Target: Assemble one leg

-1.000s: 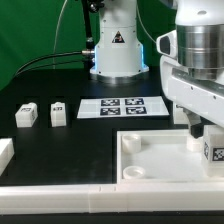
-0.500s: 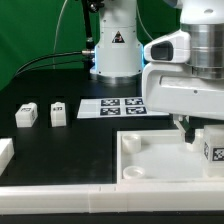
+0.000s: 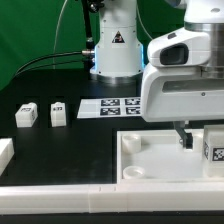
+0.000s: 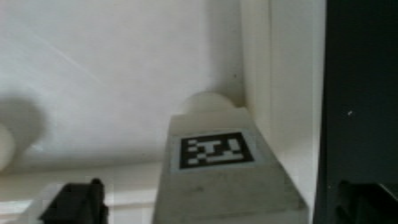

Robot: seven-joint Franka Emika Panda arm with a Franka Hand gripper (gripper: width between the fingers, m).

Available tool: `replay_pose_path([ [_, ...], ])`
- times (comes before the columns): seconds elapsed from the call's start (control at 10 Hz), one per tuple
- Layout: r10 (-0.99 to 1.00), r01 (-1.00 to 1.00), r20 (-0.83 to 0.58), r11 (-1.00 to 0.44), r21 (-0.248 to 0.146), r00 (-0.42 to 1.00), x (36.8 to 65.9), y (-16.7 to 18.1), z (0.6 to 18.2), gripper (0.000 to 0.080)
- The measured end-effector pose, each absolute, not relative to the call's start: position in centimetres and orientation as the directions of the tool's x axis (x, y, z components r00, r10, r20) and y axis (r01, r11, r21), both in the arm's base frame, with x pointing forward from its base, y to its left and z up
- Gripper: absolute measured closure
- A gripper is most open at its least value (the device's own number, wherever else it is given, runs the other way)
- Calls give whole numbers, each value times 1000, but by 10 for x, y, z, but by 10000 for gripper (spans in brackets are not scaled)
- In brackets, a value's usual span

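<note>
A leg (image 3: pixel 212 150), a small white block with a square marker on its face, stands inside the big white tray-like piece (image 3: pixel 150 165), by its wall at the exterior view's right. My gripper (image 3: pixel 204 142) is lowered over this leg with its jaws open. The wrist view shows the leg (image 4: pixel 222 170) between my two dark fingertips (image 4: pixel 75 203), with a gap on each side; my gripper (image 4: pixel 222 208) is not touching it. Two more legs (image 3: pixel 27 113) (image 3: pixel 58 112) lie on the black table at the exterior view's left.
The marker board (image 3: pixel 125 106) lies on the table in front of the robot base (image 3: pixel 115 50). A long white bar (image 3: pixel 70 195) runs along the front edge. Another white part (image 3: pixel 4 152) sits at the exterior view's far left.
My hand has turned in place around the leg in the tray. The leg and the other parts have not moved.
</note>
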State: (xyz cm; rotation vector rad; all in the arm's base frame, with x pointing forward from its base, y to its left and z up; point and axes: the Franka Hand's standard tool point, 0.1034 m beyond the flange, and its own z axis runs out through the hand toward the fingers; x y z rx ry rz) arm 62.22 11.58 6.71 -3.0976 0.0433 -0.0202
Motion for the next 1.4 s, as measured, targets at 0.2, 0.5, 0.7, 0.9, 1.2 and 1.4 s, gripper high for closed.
replay_pose_path([
  [0.2, -38, -38, 12, -998, -45, 999, 622, 116, 67, 151],
  [0.5, -38, -38, 12, -998, -45, 999, 622, 116, 67, 476],
  [0.7, -38, -38, 12, -998, -45, 999, 622, 116, 67, 509],
  [0.9, -80, -80, 9, -996, -48, 997, 622, 116, 67, 509],
  [1.2, -359, -359, -6, -932, -51, 933, 623, 109, 67, 509],
  [1.4, -516, -516, -11, -856, -36, 857, 623, 100, 67, 507],
])
